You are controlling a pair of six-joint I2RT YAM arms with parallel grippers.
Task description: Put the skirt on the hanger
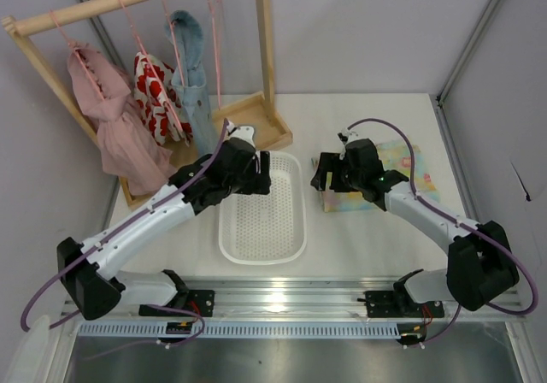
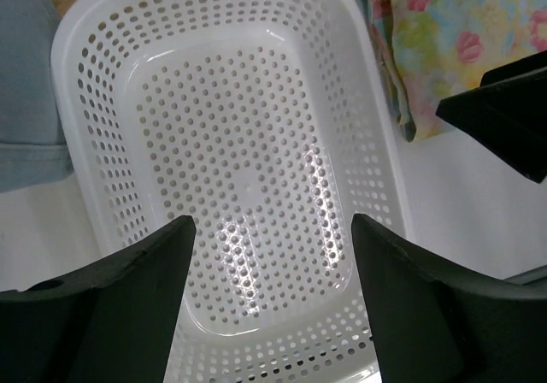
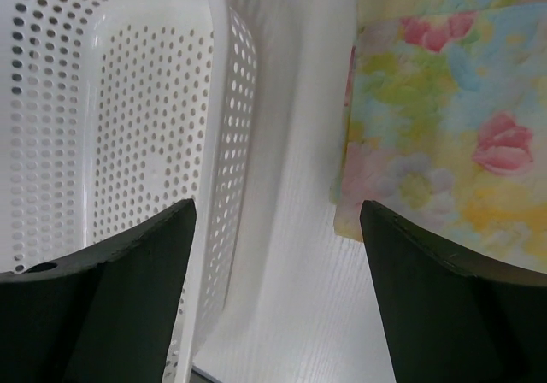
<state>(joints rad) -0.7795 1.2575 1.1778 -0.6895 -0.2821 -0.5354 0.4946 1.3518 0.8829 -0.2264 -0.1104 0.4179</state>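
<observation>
Table (image 1: 367,246): carrying every item; nothing is being lifted off it.
Rack (image 1: 128,5): standing at the far left, carrying other garments (image 1: 154,101).
Basket (image 1: 224,229): sitting at centre, showing nothing inside.
Skirt (image 1: 410,167): lying flat on the table, right of the basket, ungripped; pickup is judged pending.
Hanger (image 1: 220,58): hanging bare from the rack bar, well apart from the skirt; the hanging step is not yet begun.
Left gripper (image 2: 269,225): hovering over the basket, fingers spread wide, holding nothing.
Right gripper (image 3: 278,208): hovering between the basket and the skirt's edge, fingers spread wide, holding nothing.
</observation>
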